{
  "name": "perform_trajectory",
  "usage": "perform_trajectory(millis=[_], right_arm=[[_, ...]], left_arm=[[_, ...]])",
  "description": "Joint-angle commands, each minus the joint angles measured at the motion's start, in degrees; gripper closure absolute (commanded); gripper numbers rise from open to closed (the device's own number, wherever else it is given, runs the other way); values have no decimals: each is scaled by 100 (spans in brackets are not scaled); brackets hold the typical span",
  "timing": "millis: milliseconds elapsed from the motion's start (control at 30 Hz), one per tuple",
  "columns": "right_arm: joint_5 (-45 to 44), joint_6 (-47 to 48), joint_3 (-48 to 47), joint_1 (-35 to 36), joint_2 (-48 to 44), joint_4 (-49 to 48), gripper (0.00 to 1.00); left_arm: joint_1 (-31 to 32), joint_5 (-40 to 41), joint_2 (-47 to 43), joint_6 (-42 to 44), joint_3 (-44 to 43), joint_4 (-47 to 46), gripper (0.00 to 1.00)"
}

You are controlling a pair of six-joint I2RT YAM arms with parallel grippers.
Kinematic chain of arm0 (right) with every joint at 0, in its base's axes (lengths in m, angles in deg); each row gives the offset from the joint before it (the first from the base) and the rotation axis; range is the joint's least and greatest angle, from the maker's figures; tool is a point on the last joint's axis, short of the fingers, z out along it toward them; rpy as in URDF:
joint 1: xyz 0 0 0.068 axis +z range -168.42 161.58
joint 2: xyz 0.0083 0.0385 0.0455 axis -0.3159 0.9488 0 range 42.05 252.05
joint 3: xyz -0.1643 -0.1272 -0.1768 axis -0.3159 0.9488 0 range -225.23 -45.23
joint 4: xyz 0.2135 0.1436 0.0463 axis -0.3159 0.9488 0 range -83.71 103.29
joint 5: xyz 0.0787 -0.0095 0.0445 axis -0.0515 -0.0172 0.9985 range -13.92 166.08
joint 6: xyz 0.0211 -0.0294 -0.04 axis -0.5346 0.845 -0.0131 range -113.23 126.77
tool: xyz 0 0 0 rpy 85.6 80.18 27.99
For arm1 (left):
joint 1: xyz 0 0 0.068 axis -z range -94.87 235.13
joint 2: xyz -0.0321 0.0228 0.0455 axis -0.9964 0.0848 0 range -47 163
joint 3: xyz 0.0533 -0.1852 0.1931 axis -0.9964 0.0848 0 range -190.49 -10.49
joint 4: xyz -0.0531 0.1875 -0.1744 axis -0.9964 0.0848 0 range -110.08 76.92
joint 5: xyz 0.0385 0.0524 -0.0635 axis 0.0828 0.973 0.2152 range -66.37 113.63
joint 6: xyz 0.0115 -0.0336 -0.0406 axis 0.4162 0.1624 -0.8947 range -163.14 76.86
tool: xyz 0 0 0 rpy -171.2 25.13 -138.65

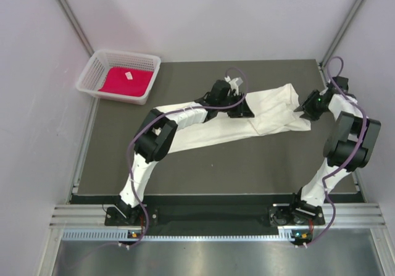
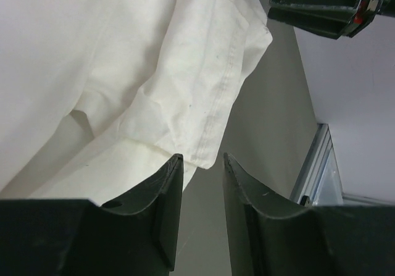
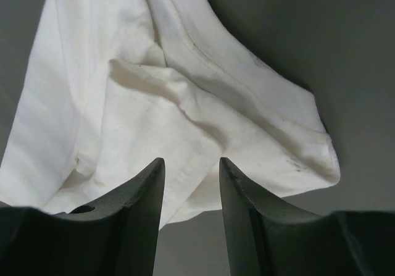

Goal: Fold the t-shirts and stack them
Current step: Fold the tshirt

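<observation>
The white t-shirt lies on the dark table, near the middle and a bit to the right. It is spread out in a long strip that runs from the left arm over to the right side. Its right end is bunched up and has wrinkles. In the right wrist view, the white t-shirt shows a lumpy fold and a stitched edge. In the left wrist view, the white t-shirt has a hem that comes down close to the finger tips.

The red t-shirt is in the white basket at the far left corner, well apart from the white one. A small white tag shows on it.

The left gripper is partly open. There is a gap between its fingers and no cloth in it. The right gripper is partly open too, and it holds nothing. Both sit just over the right end of the white shirt, near each other.

I think the job is not far along. The white shirt looks like it is folded the long way, but it is not a small neat pile yet. It needs more folds. The red shirt is not out of the basket yet. It looks flat, but I cannot tell if it is folded. Nothing is stacked yet.
</observation>
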Motion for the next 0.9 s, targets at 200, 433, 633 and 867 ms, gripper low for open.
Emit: perform_trajectory(millis=[200, 433, 633, 867], right_arm=[[997, 171, -662, 438, 190, -492, 61], [2026, -637, -390, 746, 762, -1705, 80], [2238, -717, -302, 650, 1183, -2022, 83], [2379, -638, -644, 395, 1843, -2242, 83]], left_arm=[[36, -559, 315, -898, -127, -1272, 66], [18, -823, 931, -1585, -321, -2012, 70], [-157, -594, 1221, -989, -619, -1328, 72], [-465, -612, 1546, -847, -857, -958, 73]])
